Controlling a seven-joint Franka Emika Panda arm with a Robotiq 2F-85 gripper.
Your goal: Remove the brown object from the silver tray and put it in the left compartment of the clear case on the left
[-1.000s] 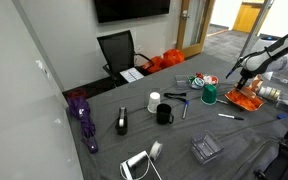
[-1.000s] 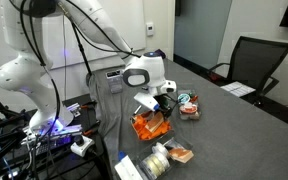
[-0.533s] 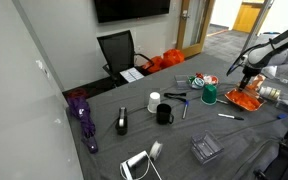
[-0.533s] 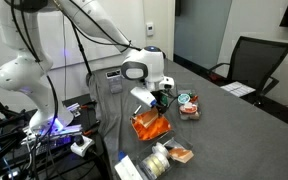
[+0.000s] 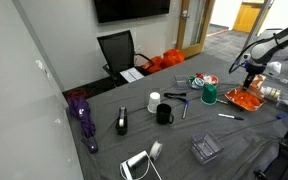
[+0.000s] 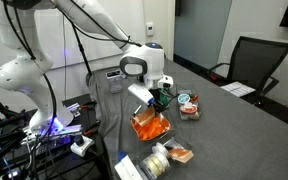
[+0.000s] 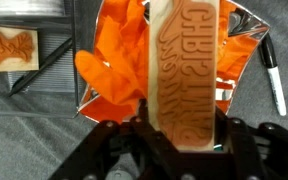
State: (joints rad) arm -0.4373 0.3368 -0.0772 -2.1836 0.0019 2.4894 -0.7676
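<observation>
My gripper (image 7: 184, 135) is shut on the brown object (image 7: 189, 60), a small orange-brown rectangular block with raised lettering, held upright between the fingers. It hangs above the silver tray (image 7: 246, 30), which holds a bright orange pile (image 7: 114, 70). In both exterior views the gripper (image 5: 246, 78) (image 6: 157, 100) hovers just over the tray with the orange pile (image 5: 246, 100) (image 6: 149, 127). The clear case (image 7: 34, 70) lies to the left of the tray in the wrist view, with another brown stamped piece (image 7: 9, 48) in it. The case also shows in an exterior view (image 6: 167, 157).
A black marker (image 7: 270, 75) lies right of the tray. On the grey table stand a white cup (image 5: 154, 102), a black mug (image 5: 164, 114), a green object (image 5: 210, 95), a purple umbrella (image 5: 82, 115) and a clear box (image 5: 206, 148). A black chair (image 5: 119, 50) stands behind.
My gripper has risen a little above the tray with the brown block in it. Nothing else has moved.
</observation>
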